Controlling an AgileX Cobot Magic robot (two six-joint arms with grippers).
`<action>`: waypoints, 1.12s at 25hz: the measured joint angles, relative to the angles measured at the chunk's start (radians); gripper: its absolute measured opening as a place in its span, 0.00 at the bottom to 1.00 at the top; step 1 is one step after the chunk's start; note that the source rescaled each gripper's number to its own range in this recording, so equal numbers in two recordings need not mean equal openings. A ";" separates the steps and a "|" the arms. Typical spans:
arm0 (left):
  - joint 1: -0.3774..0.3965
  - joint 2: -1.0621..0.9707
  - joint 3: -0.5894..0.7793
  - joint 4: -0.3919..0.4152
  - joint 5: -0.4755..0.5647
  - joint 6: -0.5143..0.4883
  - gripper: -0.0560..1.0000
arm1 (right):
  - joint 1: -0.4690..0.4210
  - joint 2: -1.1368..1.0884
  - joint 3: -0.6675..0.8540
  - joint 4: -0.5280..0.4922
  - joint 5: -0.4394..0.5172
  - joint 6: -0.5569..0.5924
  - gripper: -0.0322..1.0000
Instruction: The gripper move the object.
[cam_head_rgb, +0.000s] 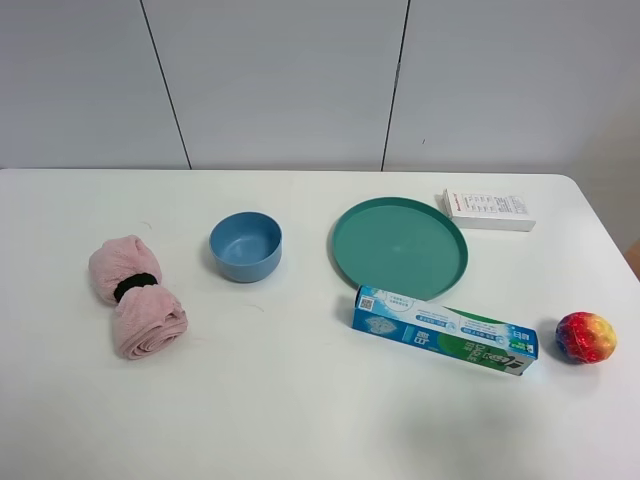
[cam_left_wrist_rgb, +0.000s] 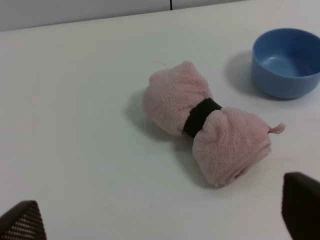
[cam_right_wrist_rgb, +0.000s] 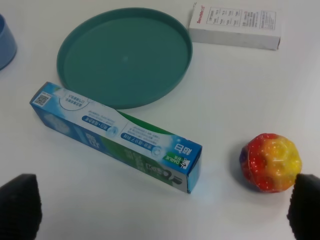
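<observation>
Toothpaste box (cam_head_rgb: 444, 329) lies flat on the white bench (cam_head_rgb: 300, 420), right of centre and toward the front edge, its long side running slantwise with the blue QR-code end pointing at the middle and the green end toward the right edge. Nothing is holding it. From the right wrist camera the same box (cam_right_wrist_rgb: 117, 136) sits just ahead of the right gripper (cam_right_wrist_rgb: 160, 210), whose two dark fingertips (cam_right_wrist_rgb: 19, 202) stand wide apart at the corners of the picture, jaws released and gripping nothing. Just behind the box is a teal plate (cam_head_rgb: 400, 246), its rim close to the box's blue end; whether they touch I cannot tell. A multicoloured bumpy ball (cam_head_rgb: 585, 336) rests near the right edge, just beyond the green end, apart from it. Back toward the far right corner lies a small white box with red print (cam_head_rgb: 489, 210). Over on the left half, a blue bowl (cam_head_rgb: 245, 246) stands upright, and a rolled pink towel with a black band (cam_head_rgb: 135, 296) lies near the left edge. The left gripper (cam_left_wrist_rgb: 165, 220) hangs near that towel, fingertips (cam_left_wrist_rgb: 300, 200) spread, jaws released too.
</observation>
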 joint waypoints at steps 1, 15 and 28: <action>0.000 0.000 0.000 0.000 0.000 0.000 1.00 | 0.000 0.000 0.000 0.000 0.000 0.000 0.99; 0.000 0.000 0.000 0.000 0.000 0.000 1.00 | -0.347 0.000 0.018 0.001 -0.026 -0.002 0.99; 0.000 0.000 0.000 0.000 0.000 0.000 1.00 | -0.376 0.000 0.018 0.001 -0.026 -0.004 0.99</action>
